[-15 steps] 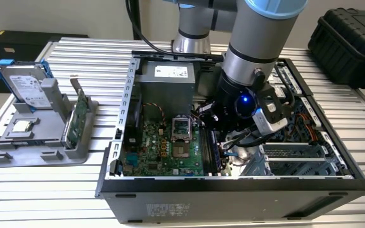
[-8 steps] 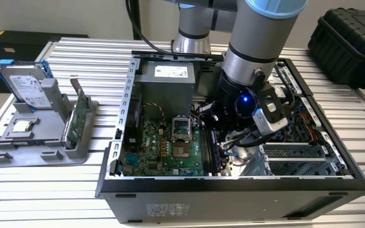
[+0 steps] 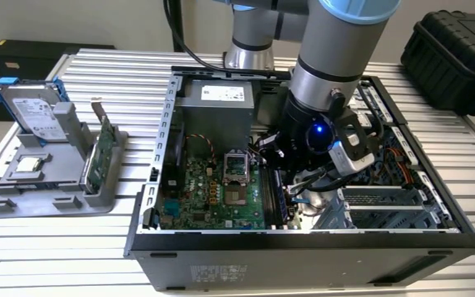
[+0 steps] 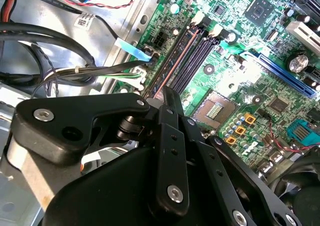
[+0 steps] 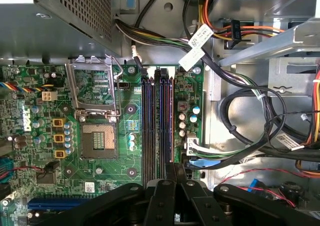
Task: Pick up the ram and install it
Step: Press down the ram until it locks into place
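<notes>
the open black metal computer case (image 3: 151, 185) holds a green motherboard (image 3: 213, 192), an empty square cpu socket (image 5: 99, 141), bundled cables (image 5: 250, 111) and parallel memory slots (image 5: 159, 121). the gripper (image 5: 167, 168) is down inside it at the slots' 12 o'clock end, its black fingers (image 4: 167, 103) pressed close together on the ram (image 4: 172, 63), a thin dark stick sitting in the slot nearest the cables. a grey plastic holder (image 3: 52, 179) at the case's 9 o'clock carries a silver hard drive (image 3: 35, 111) and a green card (image 3: 104, 151).

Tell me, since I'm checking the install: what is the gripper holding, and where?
The gripper seems to pinch the ram by its top edge, at one end.
</notes>
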You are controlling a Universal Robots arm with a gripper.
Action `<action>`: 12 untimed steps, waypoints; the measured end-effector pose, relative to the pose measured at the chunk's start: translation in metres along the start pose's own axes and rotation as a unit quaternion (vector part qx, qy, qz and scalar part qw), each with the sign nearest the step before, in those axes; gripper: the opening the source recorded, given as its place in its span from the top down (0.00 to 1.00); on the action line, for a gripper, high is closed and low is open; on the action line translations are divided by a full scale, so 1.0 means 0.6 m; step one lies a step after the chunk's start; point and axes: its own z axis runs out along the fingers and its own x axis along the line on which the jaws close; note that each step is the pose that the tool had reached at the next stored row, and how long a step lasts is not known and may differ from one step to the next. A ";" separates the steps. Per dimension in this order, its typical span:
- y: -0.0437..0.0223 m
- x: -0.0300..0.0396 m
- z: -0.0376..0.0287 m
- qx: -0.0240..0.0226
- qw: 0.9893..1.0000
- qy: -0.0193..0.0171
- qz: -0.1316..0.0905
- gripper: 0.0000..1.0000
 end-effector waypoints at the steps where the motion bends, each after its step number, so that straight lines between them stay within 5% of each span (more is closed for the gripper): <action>1: 0.000 0.000 0.000 0.000 1.000 0.000 -0.001 1.00; 7: 0.000 0.000 0.000 0.001 1.000 -0.002 -0.031 1.00; 12: 0.000 0.000 0.001 0.001 0.998 -0.004 -0.069 1.00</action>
